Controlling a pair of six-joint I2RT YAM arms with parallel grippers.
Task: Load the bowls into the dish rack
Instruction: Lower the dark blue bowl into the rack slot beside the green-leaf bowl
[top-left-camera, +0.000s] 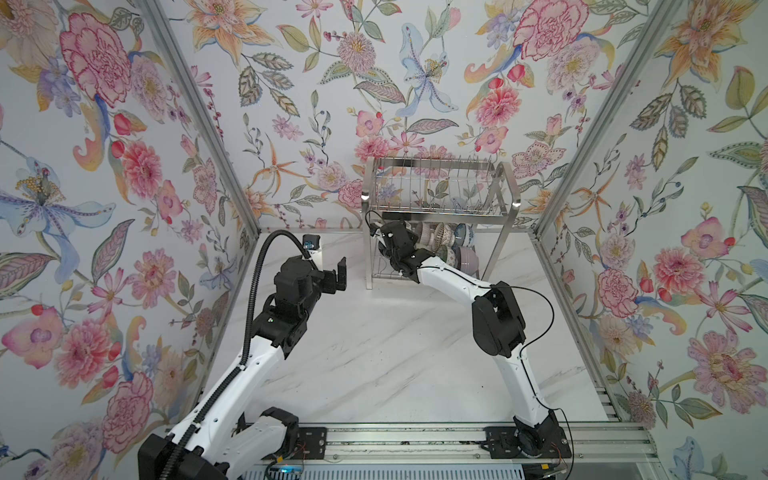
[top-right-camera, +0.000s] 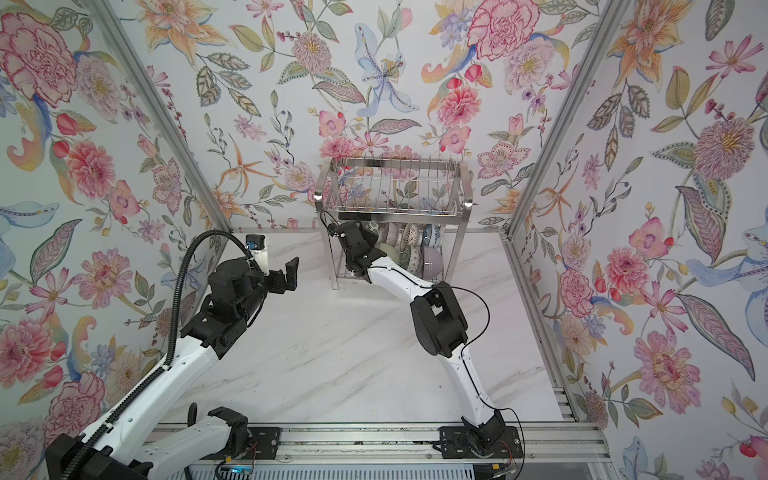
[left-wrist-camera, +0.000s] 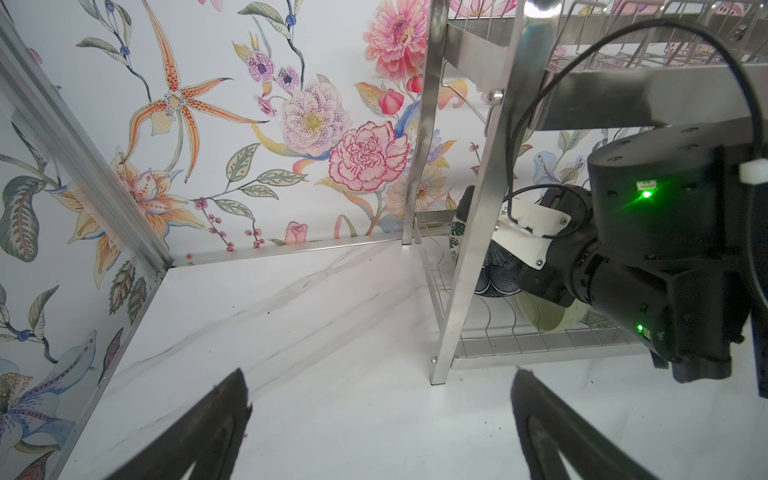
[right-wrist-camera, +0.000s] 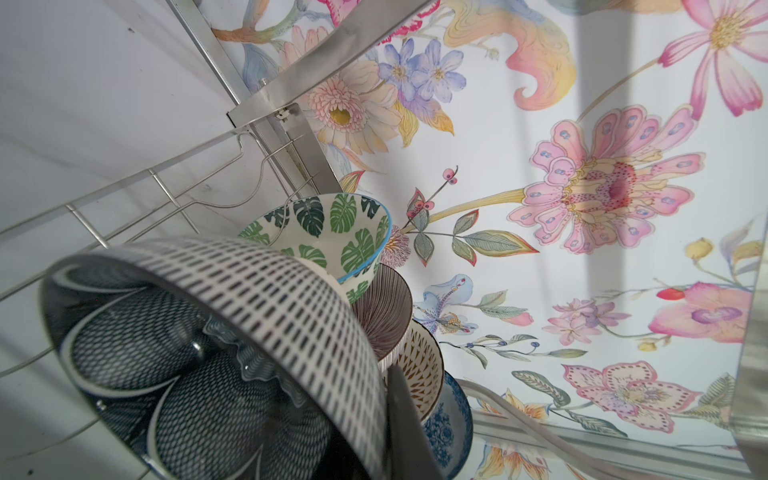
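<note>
in the rack (top-left-camera: 436, 214), right fingers (right-wrist-camera: 409, 432) pinch navy bowl (right-wrist-camera: 208, 353)

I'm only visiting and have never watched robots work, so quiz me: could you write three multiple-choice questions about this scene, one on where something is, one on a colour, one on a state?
1. Where in the dish rack do the bowls sit?
A. upper tier
B. lower tier
C. split over both tiers

2. What colour are the leaves on the leaf-patterned bowl?
A. red
B. green
C. yellow

3. How is the left gripper?
A. open, holding nothing
B. shut on a bowl
C. shut on a rack leg

Answers:
1 B: both top views show them all under the bare upper tier.
2 B: the right wrist view shows green leaves on white.
3 A: the left wrist view shows its jaws wide apart with nothing between.
</note>
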